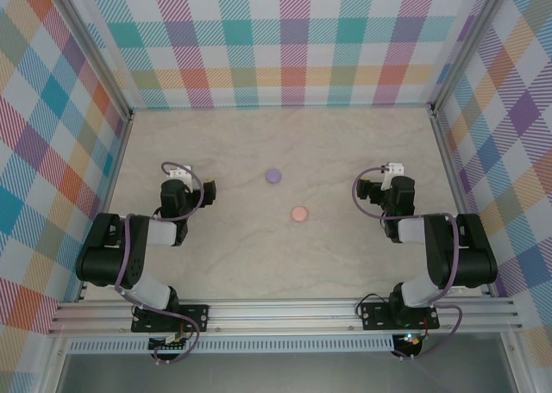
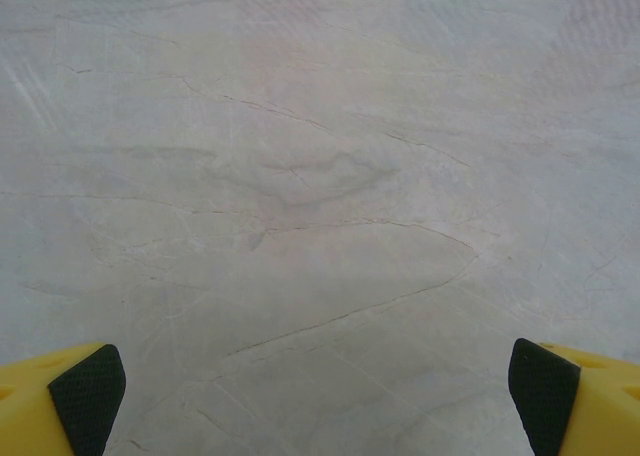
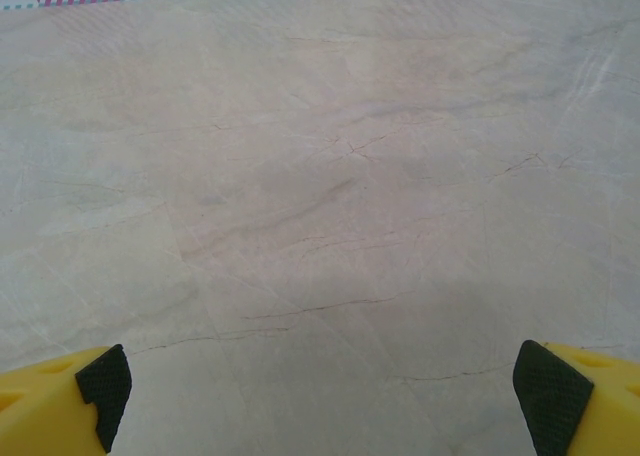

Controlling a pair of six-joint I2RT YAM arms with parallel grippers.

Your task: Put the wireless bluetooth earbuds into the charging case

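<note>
Inspection, top view: checked walls enclosed the pale, marble-veined desk at 9, 12 and 3 o'clock. 2 black arms stood at the 6 o'clock edge, the left arm folded toward 9 o'clock of the desk's middle and the right arm toward 3 o'clock.

In its wrist view the left gripper was open, its 2 yellow fingers with black pads spread to the frame's lower corners, nothing but bare desk between them. The right gripper was open in the same way and held nothing.

2 round disc-like cases lay on the desk between the arms, apart from both. The purple case sat near the desk's middle. The pink case lay near it at about 5 o'clock, the 2 not touching. Both looked like plain flat discs from above.

The earbuds could not be made out at this scale; whether they sat inside the cases could not be told.
</note>
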